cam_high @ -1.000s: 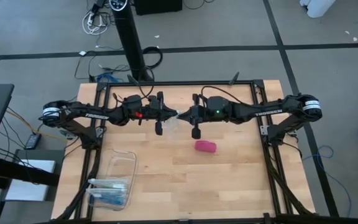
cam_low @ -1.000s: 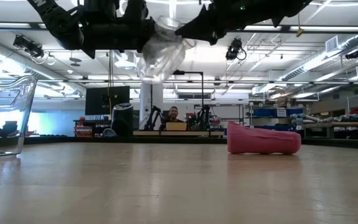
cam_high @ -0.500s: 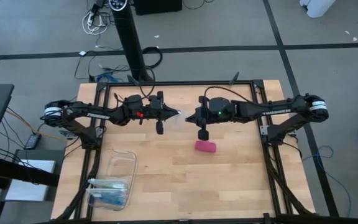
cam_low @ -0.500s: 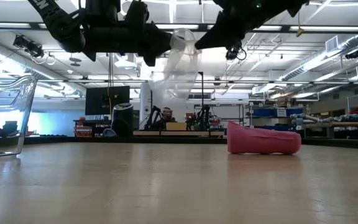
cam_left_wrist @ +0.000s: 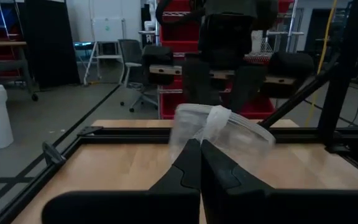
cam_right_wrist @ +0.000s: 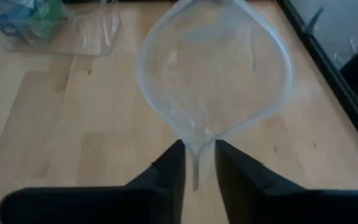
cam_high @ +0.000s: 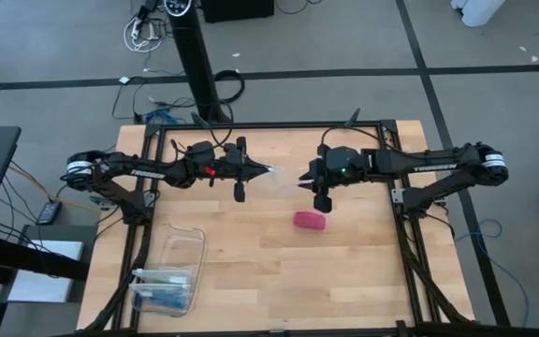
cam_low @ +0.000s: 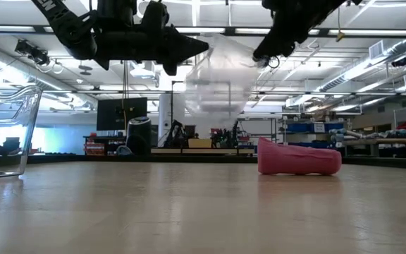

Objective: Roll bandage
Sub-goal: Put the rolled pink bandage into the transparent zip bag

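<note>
While left jaws pinch clear bag [cam_left_wrist: 219, 127], right jaws parted

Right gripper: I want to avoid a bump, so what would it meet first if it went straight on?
Probably the clear plastic bag, whose rim sits between the right gripper's parted fingers; beyond it the left gripper.
</note>
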